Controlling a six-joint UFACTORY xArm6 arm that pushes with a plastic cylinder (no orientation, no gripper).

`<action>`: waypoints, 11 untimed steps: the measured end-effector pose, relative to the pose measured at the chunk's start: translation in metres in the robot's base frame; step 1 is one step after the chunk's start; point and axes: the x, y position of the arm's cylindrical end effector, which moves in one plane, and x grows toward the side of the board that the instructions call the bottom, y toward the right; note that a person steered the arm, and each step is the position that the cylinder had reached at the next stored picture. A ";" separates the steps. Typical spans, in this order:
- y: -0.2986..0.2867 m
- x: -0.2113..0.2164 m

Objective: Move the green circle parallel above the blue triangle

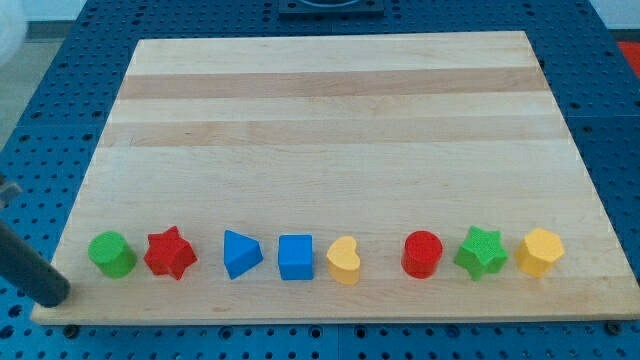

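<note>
The green circle sits at the left end of a row of blocks along the bottom of the wooden board. The blue triangle lies in the same row, two places to its right, past the red star. My rod comes in from the view's left edge, and my tip rests at the board's bottom left corner, to the left of and below the green circle, apart from it.
The row goes on to the right with a blue cube, a yellow heart, a red circle, a green star and a yellow hexagon. Blue perforated table surrounds the board.
</note>
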 end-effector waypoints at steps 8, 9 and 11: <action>0.074 -0.102; 0.127 -0.095; 0.141 -0.095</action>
